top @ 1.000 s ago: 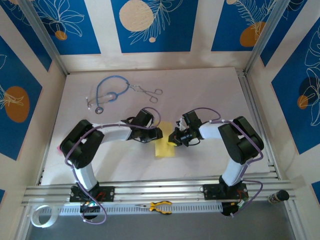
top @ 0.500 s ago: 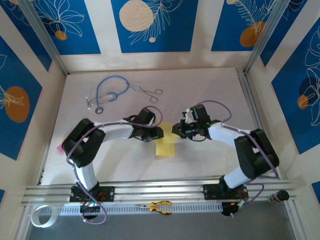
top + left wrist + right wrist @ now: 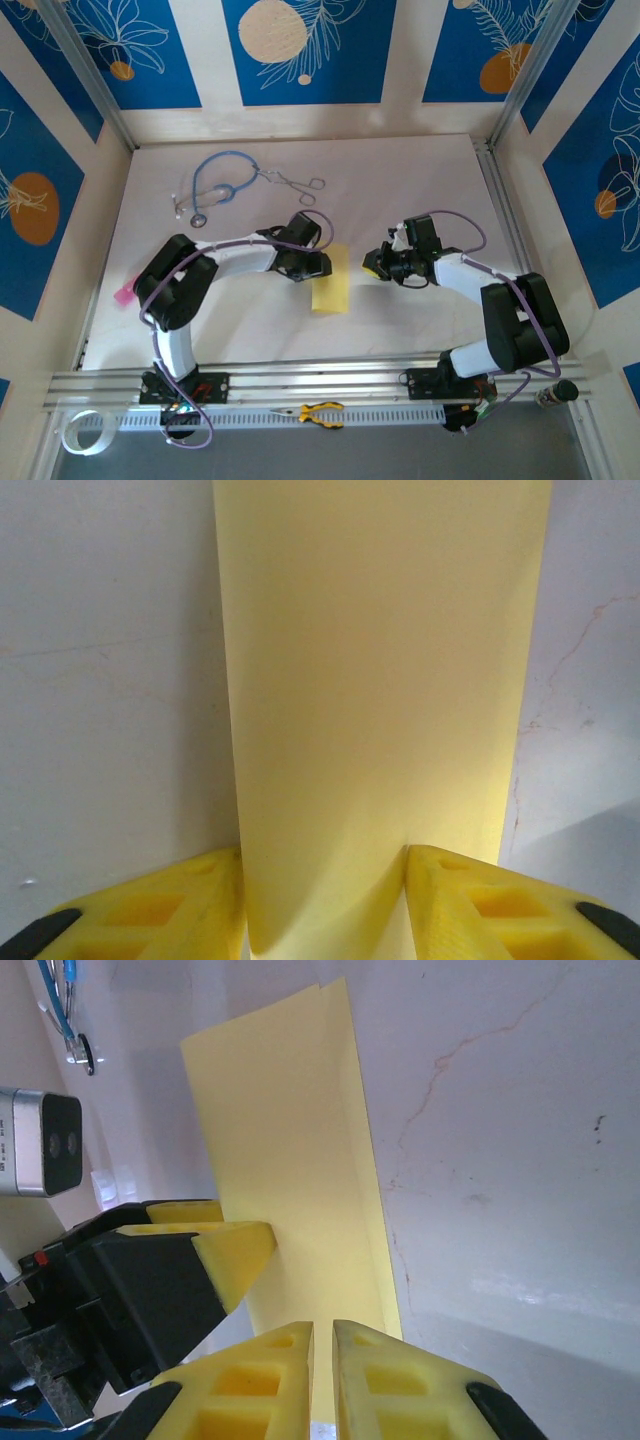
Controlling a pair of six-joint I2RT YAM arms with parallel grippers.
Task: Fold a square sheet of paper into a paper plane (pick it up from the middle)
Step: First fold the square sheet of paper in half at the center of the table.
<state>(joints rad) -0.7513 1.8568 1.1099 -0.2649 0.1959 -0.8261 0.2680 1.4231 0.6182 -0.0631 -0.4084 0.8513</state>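
The square sheet of paper point(image 3: 331, 283) lies folded into a narrow pale-yellow strip on the white table, one long edge showing two layers point(image 3: 290, 1160). My left gripper point(image 3: 322, 266) is at the strip's left long edge. In the left wrist view its yellow fingers point(image 3: 322, 900) stand apart, low over the paper point(image 3: 380, 680), the right one above the sheet and the left one at its edge. My right gripper point(image 3: 370, 265) hovers to the right of the strip, clear of it. Its fingers point(image 3: 322, 1335) are almost together, with nothing between them. The left gripper's fingertip point(image 3: 235, 1250) rests by the paper.
A blue stethoscope point(image 3: 215, 185) and metal forceps point(image 3: 298, 184) lie at the back left. A small pink object point(image 3: 124, 293) sits at the table's left edge. Yellow-handled pliers point(image 3: 320, 412) and a tape roll point(image 3: 80, 430) rest on the front rail area.
My right gripper has pulled back to the right, off the paper. The left gripper has shifted slightly right and its fingers have spread a little; more of the strip now shows.
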